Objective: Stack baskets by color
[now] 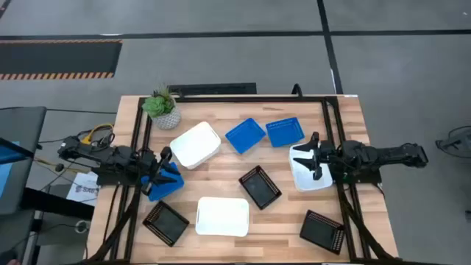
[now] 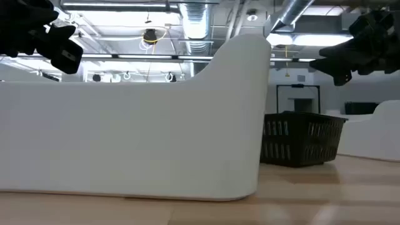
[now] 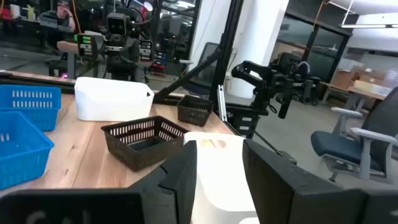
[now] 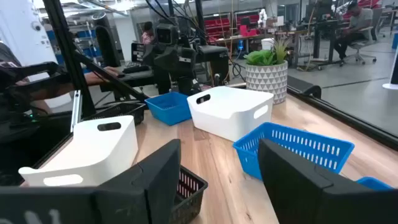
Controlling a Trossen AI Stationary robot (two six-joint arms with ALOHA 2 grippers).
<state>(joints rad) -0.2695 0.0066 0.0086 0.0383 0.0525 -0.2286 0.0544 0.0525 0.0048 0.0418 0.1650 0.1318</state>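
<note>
Now the left gripper (image 1: 163, 163) is at the left edge of the wooden table (image 1: 221, 173), above a blue basket (image 1: 165, 184) that lies there. Its fingers are partly open, and I cannot tell if it touches this basket. The right gripper (image 1: 307, 156) is at the right side of the table, over a white basket (image 1: 309, 177). Its fingers are spread wide and nothing is seen between them.

The baskets are not stacked; they lie apart on the table. A second white basket (image 1: 196, 144) is near the back left, beside a potted plant (image 1: 162, 107) in the back left corner. A third white basket (image 1: 222, 216) is at the front middle, very close to the low camera. Two more blue baskets stand at the back middle, one (image 1: 245, 135) just beside the other (image 1: 284, 132). One black basket (image 1: 259, 187) sits in the middle of the table, another black basket (image 1: 165, 222) is at the front left corner, and the last black basket (image 1: 323, 231) is at the front right corner.

In the right wrist view, a person (image 4: 148, 32) is seen far behind the table in the room.
</note>
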